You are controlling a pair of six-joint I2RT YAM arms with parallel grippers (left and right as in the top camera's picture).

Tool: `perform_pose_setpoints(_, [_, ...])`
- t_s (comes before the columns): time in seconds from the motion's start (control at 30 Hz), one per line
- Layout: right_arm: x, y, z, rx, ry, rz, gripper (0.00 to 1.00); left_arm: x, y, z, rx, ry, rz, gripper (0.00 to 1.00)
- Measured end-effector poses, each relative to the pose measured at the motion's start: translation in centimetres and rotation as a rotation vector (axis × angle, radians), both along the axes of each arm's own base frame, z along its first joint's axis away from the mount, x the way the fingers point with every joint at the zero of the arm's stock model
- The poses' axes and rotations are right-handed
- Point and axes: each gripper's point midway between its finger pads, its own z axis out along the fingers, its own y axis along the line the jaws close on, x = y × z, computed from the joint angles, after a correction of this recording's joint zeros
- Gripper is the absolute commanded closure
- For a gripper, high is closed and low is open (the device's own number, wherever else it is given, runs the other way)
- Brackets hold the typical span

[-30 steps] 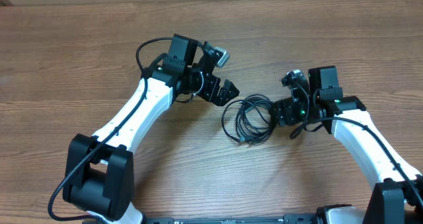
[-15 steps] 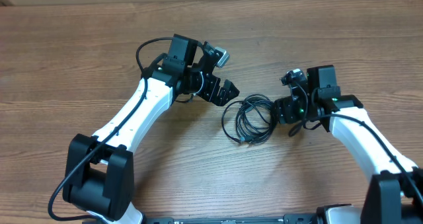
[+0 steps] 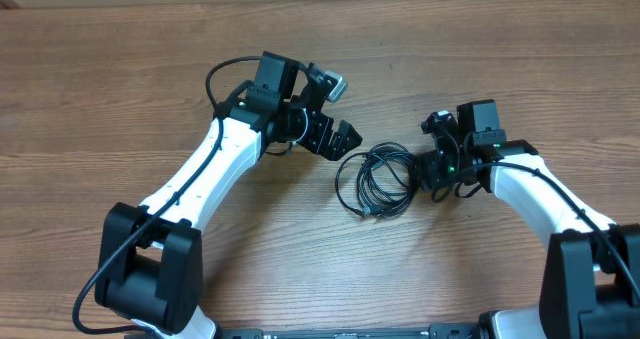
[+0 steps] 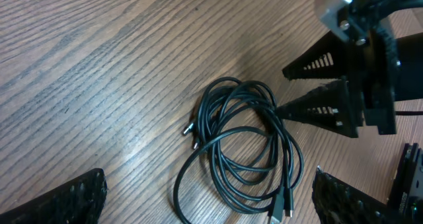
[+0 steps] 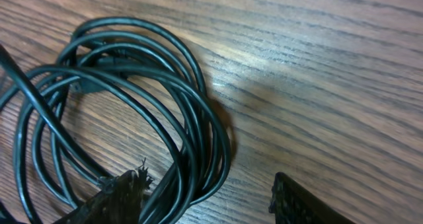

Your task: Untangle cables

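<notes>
There are 2 arms with 2 grippers and 1 bundle of cables [image 3: 375,179] on the wooden table [image 3: 100,79]. How many separate cords are in the bundle I cannot tell. The cables are thin and black, lying flat on the table in several loose round loops, one over another, between the 2 grippers. In the left wrist view 2 small plugs [image 4: 192,136] point out at the left side of the coil, and a flat plug [image 4: 283,209] lies at its lower edge. The left gripper [image 3: 338,141] is spread fully wide, just beside the upper left of the bundle, and holds nothing. The right gripper [image 3: 424,169] is at the right edge of the bundle with its jaws about half apart. One finger [image 5: 112,197] touches the outer loops, and bare wood shows between the loops and the other finger [image 5: 297,204], so nothing is pinched.
</notes>
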Motion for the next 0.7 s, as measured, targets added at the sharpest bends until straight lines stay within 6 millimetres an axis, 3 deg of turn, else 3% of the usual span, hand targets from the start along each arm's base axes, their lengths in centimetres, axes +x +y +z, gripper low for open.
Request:
perform_pose_setpoints(0.17, [-0.4, -0.1, -1.5, -0.009, 0.043, 0.010, 0.49, 0.0, 0.0, 0.0, 0.000, 0.000, 0.000, 0.00])
perform_pose_setpoints(0.7, [1.1, 0.1, -1.6, -0.004, -0.013, 0.013, 0.50, 0.0, 0.0, 0.0, 0.000, 0.000, 0.000, 0.00])
